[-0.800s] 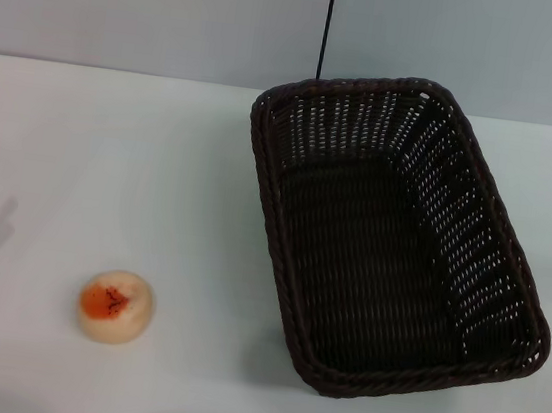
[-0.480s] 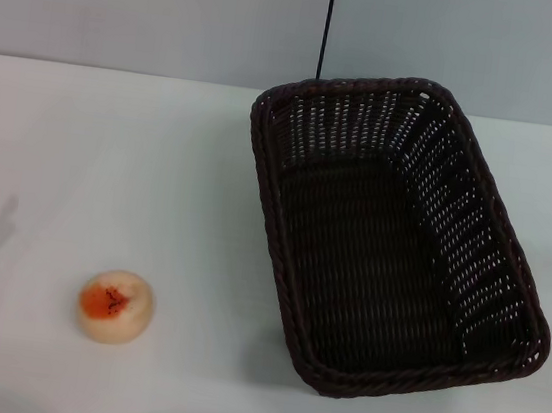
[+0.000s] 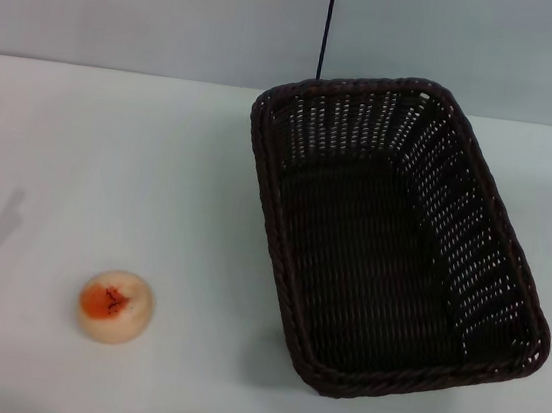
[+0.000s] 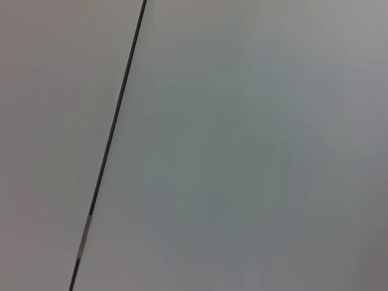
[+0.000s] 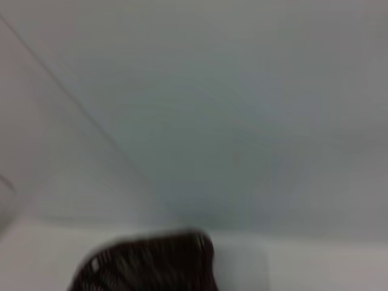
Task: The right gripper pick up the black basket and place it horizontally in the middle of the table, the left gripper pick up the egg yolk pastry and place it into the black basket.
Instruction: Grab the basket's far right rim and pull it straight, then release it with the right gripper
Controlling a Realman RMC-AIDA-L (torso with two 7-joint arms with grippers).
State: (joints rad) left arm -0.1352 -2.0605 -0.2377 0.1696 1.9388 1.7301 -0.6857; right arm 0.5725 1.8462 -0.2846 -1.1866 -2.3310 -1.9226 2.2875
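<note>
- Since neither arm shows in my head view, I judge the job has barely begun: nothing has been picked up and nothing placed.
- Starting at the left, the egg yolk pastry [image 3: 116,306] sits alone on the table [image 3: 112,146], near the front edge and toward the front-left corner, well apart from the basket and clearly not inside it.
- My left gripper is out of view; its wrist camera shows only a plain wall with a thin dark line [image 4: 112,139], so I cannot tell how its jaws stand.
- Moving right, the black basket [image 3: 393,236] rests empty on the right half, reaching from near the back edge almost to the front, set askew rather than horizontally and off-centre.
- My right gripper is also unseen; its wrist camera catches only a corner of the basket [image 5: 151,264], so I cannot tell its jaws either.
- Left to do, as I read it: moving and turning the basket, then the pastry transfer.
</note>
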